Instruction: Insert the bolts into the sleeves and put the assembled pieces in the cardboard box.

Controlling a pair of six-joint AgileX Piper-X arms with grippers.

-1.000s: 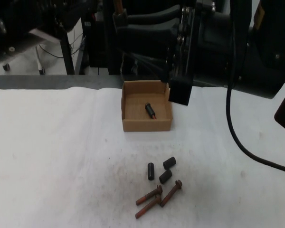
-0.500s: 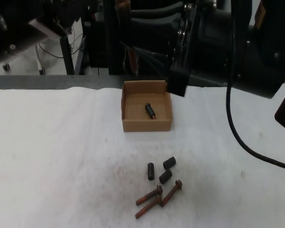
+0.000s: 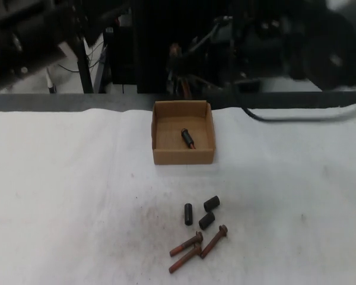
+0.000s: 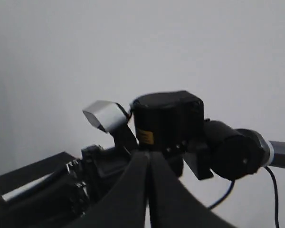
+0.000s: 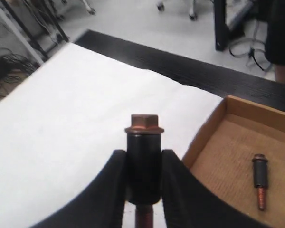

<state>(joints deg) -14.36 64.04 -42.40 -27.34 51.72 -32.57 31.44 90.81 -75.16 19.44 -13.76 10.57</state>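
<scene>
My right gripper (image 5: 143,156) is shut on an assembled piece (image 5: 143,142), a black sleeve with a copper bolt head on top. It is held above the white cloth just beside the cardboard box (image 5: 205,132). One assembled piece (image 5: 259,179) lies inside the box (image 3: 183,155), also seen as a dark piece (image 3: 188,138) from above. Three loose black sleeves (image 3: 206,221) and three copper bolts (image 3: 213,240) lie on the cloth near the front. My left gripper (image 4: 147,156) is shut on nothing and raised toward a pale wall.
A white cloth (image 3: 77,196) covers the bench. Its dark back edge (image 3: 71,102) runs behind the box. Arm links and cables (image 3: 273,53) crowd the back above that edge. Another arm's joint (image 4: 167,121) sits in front of the left gripper.
The big dark arm that hung over the box's right side has swung back and up, away from the foreground. Box, sleeves and bolts lie as before.
</scene>
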